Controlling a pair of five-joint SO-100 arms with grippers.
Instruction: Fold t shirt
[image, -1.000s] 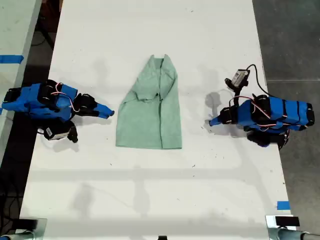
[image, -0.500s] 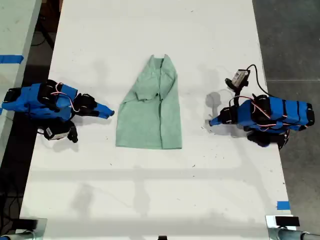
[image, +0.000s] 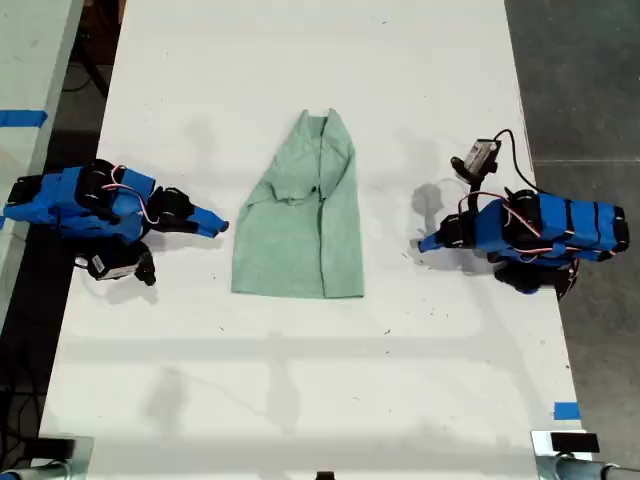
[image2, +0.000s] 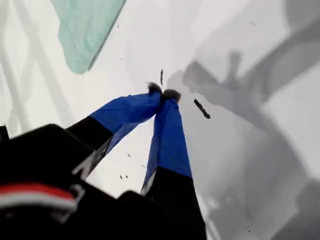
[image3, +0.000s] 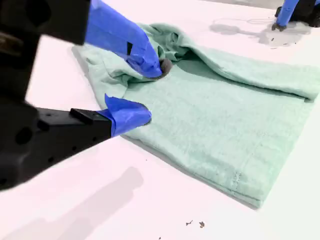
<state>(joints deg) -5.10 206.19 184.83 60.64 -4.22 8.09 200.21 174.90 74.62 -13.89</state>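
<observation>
My second gripper (image3: 145, 90) hovers at the near edge of the t shirt (image: 300, 215), jaws parted, nothing held; in the exterior view it sits at left (image: 215, 224). The shirt lies folded at the centre of the white table (image: 300, 400). Beyond it, at right, my first gripper (image2: 164, 95) rests on bare table, jaws closed and empty (image: 425, 243).

Cut off at the first wrist view's edge: most of the t shirt (image2: 85, 31), only one corner showing. In the second wrist view, far sleeve and collar lost behind the end effector's fingers (image3: 127, 42). Underlayers of the folded cloth hidden in the exterior view. Specks on the desk (image: 300, 380) too small to tell.
</observation>
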